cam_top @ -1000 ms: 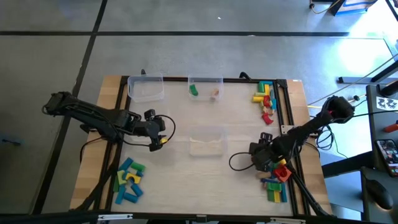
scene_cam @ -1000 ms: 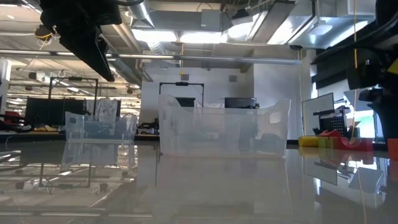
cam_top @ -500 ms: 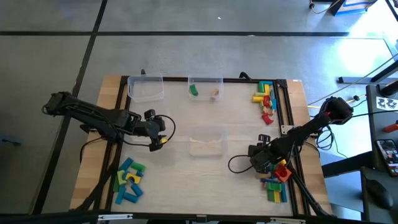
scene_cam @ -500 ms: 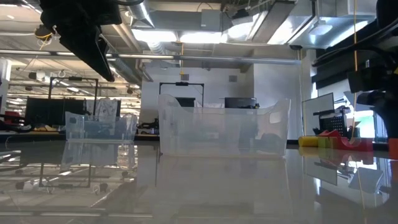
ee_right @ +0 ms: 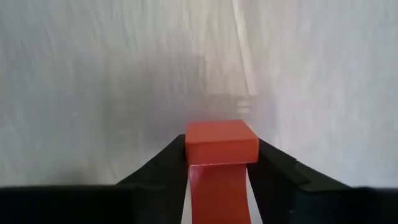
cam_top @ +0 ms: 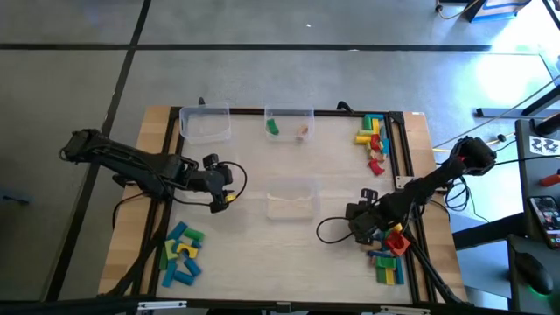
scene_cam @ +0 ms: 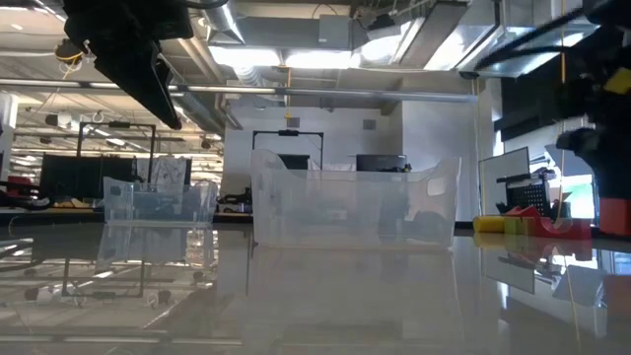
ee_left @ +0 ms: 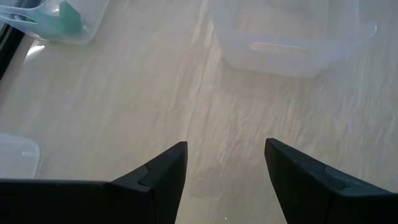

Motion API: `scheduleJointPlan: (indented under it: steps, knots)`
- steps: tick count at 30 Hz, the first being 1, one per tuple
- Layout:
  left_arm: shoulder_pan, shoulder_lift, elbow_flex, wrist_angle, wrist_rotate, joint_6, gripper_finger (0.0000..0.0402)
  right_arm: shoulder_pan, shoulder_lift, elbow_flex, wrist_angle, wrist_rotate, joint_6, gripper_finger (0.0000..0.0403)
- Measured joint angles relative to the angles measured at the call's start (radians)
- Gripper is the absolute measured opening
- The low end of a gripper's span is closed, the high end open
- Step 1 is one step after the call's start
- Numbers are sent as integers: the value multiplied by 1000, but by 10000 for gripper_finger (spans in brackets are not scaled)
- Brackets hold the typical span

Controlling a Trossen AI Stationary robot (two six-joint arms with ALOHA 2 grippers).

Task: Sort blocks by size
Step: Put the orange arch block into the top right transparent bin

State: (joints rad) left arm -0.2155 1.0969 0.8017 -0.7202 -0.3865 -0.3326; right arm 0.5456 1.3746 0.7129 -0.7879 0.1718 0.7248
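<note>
My right gripper (cam_top: pixel 357 224) (ee_right: pixel 222 157) is shut on a red block (ee_right: pixel 222 142) over the near right part of the table, left of the near-right pile of blocks (cam_top: pixel 389 254). My left gripper (cam_top: pixel 220 185) (ee_left: pixel 225 163) is open and empty above the table's left half, left of the centre tub (cam_top: pixel 291 197). Another pile of blocks (cam_top: pixel 180 255) lies at the near left, and a third (cam_top: pixel 372 140) at the far right. A green block (cam_top: pixel 272 128) and a pale one lie in the far middle tub (cam_top: pixel 289 114). My right gripper pinches the red block by two opposite sides (ee_right: pixel 189 163) between its two fingers. The block's free end (ee_right: pixel 222 138) stands out past the fingertips. The fingers slant down from the table's right side. The block looks clear of the table, with its shadow apart from it.
A clear tub (cam_top: pixel 205 122) stands at the far left, beside the far middle tub. The centre tub also shows in the left wrist view (ee_left: pixel 286 37) and the low view (scene_cam: pixel 355 202). The centre tub stands between the two grippers. Dark rails run along the table's right side.
My right gripper has gone a little toward the table's left edge, away from the near-right pile, carrying the red block.
</note>
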Motion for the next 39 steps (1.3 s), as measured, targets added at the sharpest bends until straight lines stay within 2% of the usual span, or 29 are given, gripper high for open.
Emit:
scheduleJointPlan:
  steps: [5, 8, 11, 18, 24, 30, 39]
  knots:
    - [0, 0, 0, 4, 0, 4, 210, -49, 0, 75, -63, 49, -2, 131]
    - [0, 0, 0, 4, 0, 5, 210, -85, 0, 116, -66, 58, -34, 143]
    - [0, 0, 0, 4, 0, 5, 210, -130, -1, 152, -71, 83, -81, 151]
    - [0, 0, 0, 4, 0, 7, 210, -266, -1, 260, -87, 137, -215, 132]
    - [0, 0, 0, 5, 0, 7, 210, -397, -2, 336, -61, 159, -378, 145]
    - [0, 0, 0, 23, 0, 7, 210, -534, -2, 349, 22, 179, -533, 135]
    - [0, 0, 0, 33, 0, 11, 210, -741, -2, 349, 220, 177, -701, 144]
